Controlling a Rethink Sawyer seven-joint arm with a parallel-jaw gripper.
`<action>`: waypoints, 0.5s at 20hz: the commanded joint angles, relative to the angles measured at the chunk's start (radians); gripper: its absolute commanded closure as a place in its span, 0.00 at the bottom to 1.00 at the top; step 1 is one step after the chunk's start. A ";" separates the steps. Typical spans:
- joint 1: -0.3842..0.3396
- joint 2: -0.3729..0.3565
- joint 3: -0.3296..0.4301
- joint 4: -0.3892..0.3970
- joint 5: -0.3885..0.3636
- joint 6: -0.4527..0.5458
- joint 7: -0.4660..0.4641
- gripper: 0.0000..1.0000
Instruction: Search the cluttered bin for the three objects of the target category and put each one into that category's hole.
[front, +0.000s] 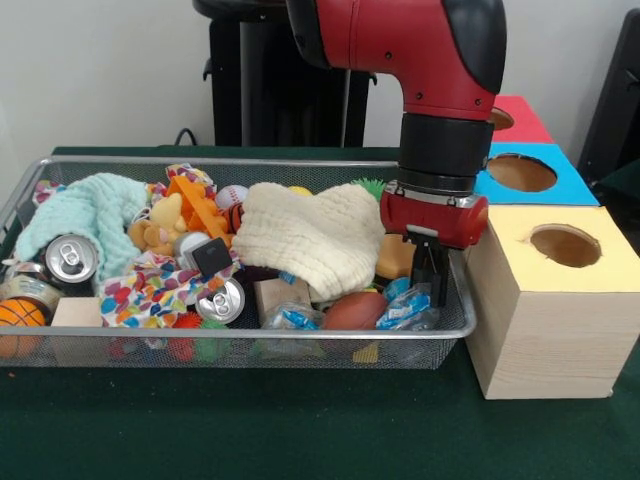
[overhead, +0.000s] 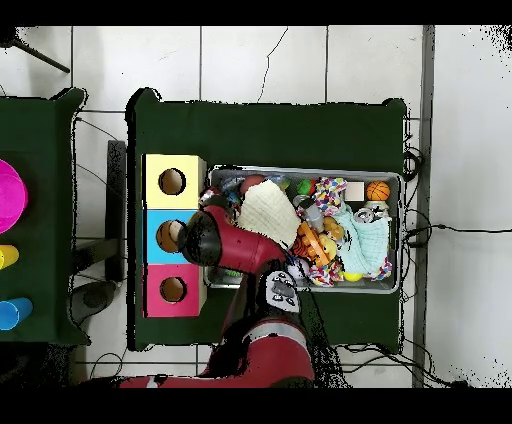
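The wire-mesh bin (front: 250, 333) holds a heap of clutter; it also shows in the overhead view (overhead: 398, 232). My gripper (front: 430, 292) reaches down into the bin's left end as I face it, by the rim. A crinkly clear packet with blue and white print (front: 408, 312) lies just right of and below the gripper tip, touching or nearly touching it. A second such packet (front: 296, 319) lies at the front rim, right of a brown football (front: 355, 310). I cannot make out a third packet. In the overhead view the arm (overhead: 232, 246) hides the gripper.
Three wooden boxes with round holes stand beside the bin: yellow-topped (front: 565, 245), blue-topped (front: 522, 172), red-topped (front: 515, 118). A cream cloth (front: 310, 235), a mint cloth (front: 85, 210), two cans (front: 70, 258) (front: 222, 300), a small basketball (front: 20, 315) and toys fill the bin.
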 joint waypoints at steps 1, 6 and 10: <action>0.091 0.029 -0.113 -0.072 0.044 0.235 0.068 1.00; 0.061 0.012 -0.070 -0.052 0.022 0.226 0.082 1.00; 0.052 -0.012 -0.056 -0.036 0.012 0.239 0.093 1.00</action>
